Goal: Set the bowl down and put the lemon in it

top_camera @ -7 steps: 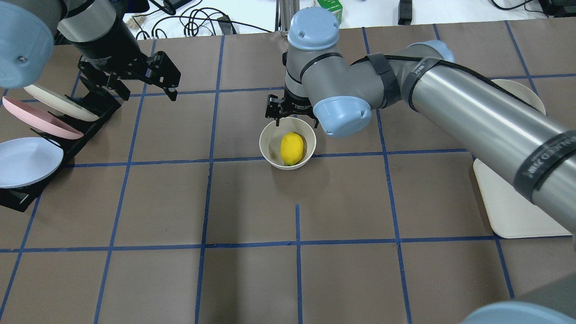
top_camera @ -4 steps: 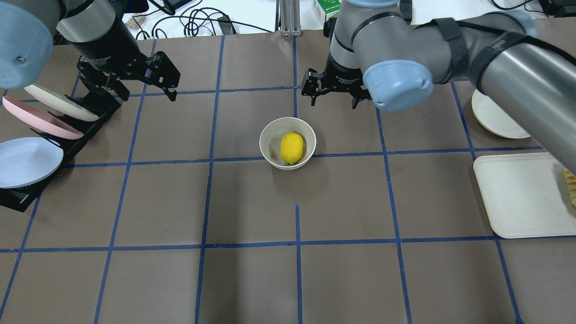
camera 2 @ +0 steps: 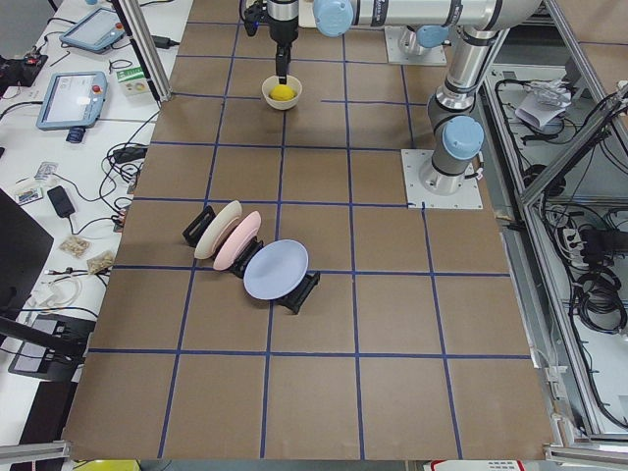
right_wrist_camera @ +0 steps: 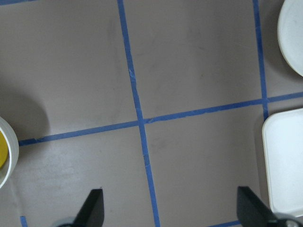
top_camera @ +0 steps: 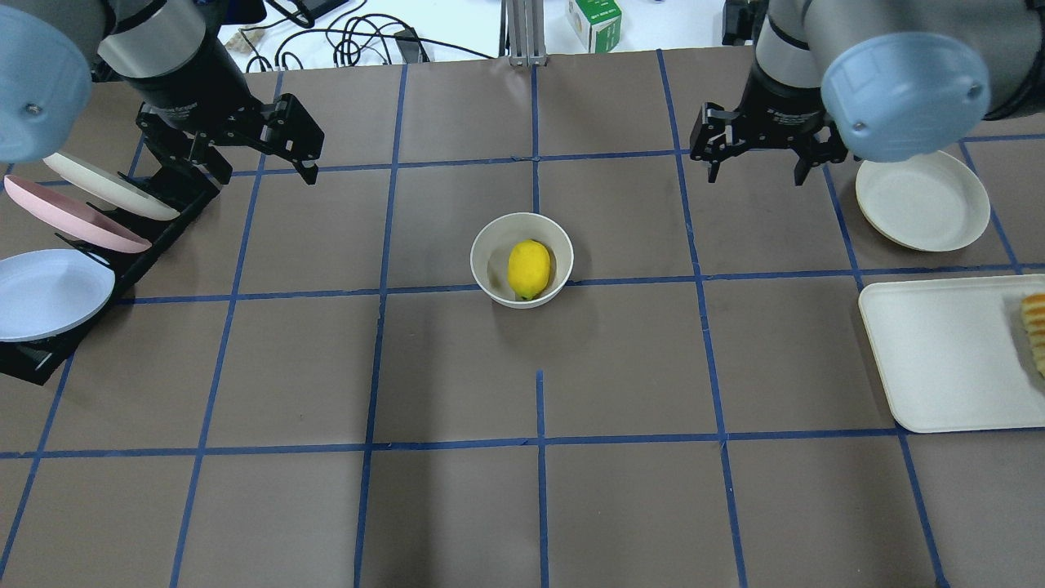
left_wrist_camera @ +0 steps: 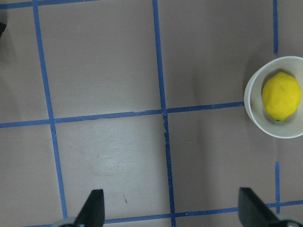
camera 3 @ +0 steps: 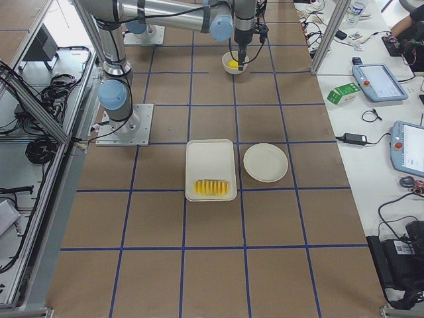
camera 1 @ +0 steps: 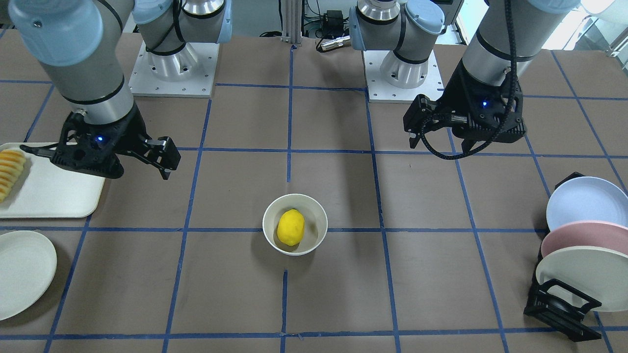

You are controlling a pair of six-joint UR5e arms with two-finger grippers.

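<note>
Centrally on the brown table (top_camera: 457, 506), the bowl (top_camera: 488, 263) is sitting upright, its near edge touching one of the blue tape lines (top_camera: 326, 291). The lemon (top_camera: 529, 269) is lying inside it, resting on the bottom and leaning toward the bowl's right wall as the overhead view shows it.

Neither arm is touching either item. The left gripper (left_wrist_camera: 171, 208) is hovering over bare table well to the left of the bowl, with its fingers (left_wrist_camera: 93, 206) spread wide and holding nothing; its wrist camera is catching the bowl and lemon at the right edge of the view. The right gripper (right_wrist_camera: 169, 208) is hanging well to the right of the bowl, also with its fingers (right_wrist_camera: 93, 206) wide apart and empty, and only a sliver of the bowl is showing at the left edge of its wrist view.

Beside the left arm, a black rack (top_camera: 163, 220) is holding three plates on edge: an off-white plate (top_camera: 110, 186), a pink plate (top_camera: 77, 214) and a pale blue plate (top_camera: 49, 292). Near the right gripper, a cream plate (top_camera: 922, 200) is lying flat, and just in front of it a white tray (top_camera: 947, 351) is carrying a row of sliced food (top_camera: 1035, 331) at its far end.
</note>
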